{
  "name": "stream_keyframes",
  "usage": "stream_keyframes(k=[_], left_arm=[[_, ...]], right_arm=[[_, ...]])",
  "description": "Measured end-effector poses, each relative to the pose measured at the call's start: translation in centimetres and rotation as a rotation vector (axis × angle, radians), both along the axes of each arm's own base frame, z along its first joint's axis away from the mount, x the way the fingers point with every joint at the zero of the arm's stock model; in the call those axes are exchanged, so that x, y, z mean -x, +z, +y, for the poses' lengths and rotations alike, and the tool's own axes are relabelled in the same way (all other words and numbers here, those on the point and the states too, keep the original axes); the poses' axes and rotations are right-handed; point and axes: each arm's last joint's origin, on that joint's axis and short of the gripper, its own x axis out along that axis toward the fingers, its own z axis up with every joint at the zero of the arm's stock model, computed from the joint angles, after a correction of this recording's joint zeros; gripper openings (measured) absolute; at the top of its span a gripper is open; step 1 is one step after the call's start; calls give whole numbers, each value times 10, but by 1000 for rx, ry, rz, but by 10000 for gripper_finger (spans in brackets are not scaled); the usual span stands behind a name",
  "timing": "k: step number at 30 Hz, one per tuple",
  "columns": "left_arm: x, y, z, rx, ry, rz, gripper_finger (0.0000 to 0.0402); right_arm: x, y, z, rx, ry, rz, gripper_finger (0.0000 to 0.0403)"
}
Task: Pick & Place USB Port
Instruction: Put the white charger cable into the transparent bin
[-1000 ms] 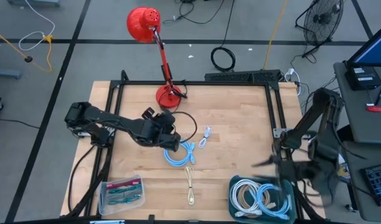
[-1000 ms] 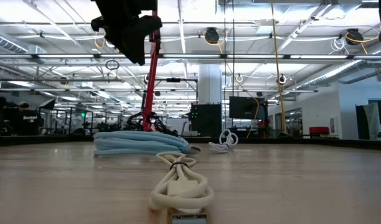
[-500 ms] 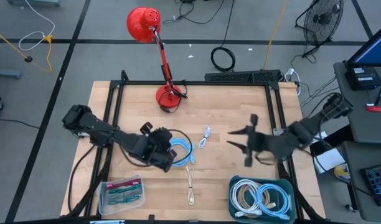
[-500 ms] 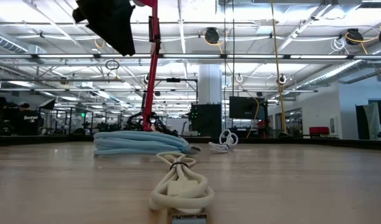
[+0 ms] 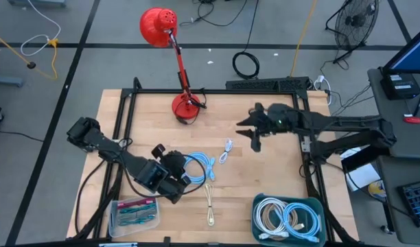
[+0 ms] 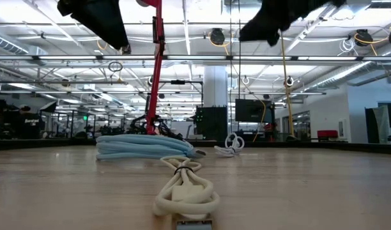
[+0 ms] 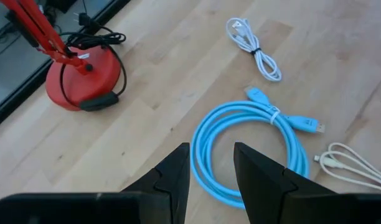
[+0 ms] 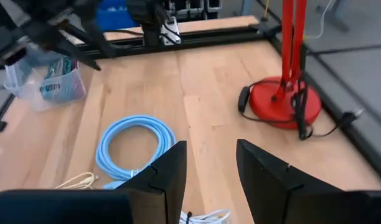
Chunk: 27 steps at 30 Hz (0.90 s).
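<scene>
Three coiled USB cables lie flat on the wooden table [image 5: 265, 178]: a blue one [image 5: 200, 168] [image 7: 253, 149], a small white one [image 5: 226, 151] [image 7: 256, 50] and a cream one [image 5: 209, 202] whose plug end faces the near edge [image 6: 194, 223]. My left gripper [image 5: 182, 180] [image 7: 212, 177] hangs open above the table just left of the blue coil, with nothing between its fingers. My right gripper [image 5: 246, 134] [image 8: 209, 180] hangs open high over the table's far right part, right of the white cable, also bare.
A red desk lamp stands with its base [image 5: 186, 106] at the far edge. A blue bin [image 5: 289, 219] of coiled cables sits at the near right, and a clear box [image 5: 134, 213] at the near left. A black frame [image 5: 306, 137] borders the table.
My left gripper has swung toward the table's near edge, from just beyond and left of the blue coil to its left side. My right gripper has swept from over the blue bin toward the far edge and leftward over the table. Both stay open. No cable has moved.
</scene>
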Motion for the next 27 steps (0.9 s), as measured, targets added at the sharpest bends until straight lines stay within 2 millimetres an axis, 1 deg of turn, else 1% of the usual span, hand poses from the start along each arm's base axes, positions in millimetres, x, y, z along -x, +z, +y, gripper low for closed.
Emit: stream_keyframes(k=[4,7,11,15,20,23,27], left_arm=[[1,0,-1,-3,-3,4,129],[1,0,0,-4,-3,6,129],[1,0,-1,-1,-9,10,129],[1,0,-1,5,-12,17,129],[3,0,-5,13,-28,21,129],[4,0,-7,2,-27,5,129],[1,1,-3,-30,-13,-23,129]], right_arm=[[-6,-29,-25,-100,-6,10,130],[-13,-54,-36,-157,3,43,130],[-22,-83,-39,-204,61,107,130],[-33,-104,-31,-242,110,179,130],[-42,-111,-15,-232,171,193,130],[-45,-108,-9,-211,201,154,130],[-50,-100,-2,-164,246,70,130]])
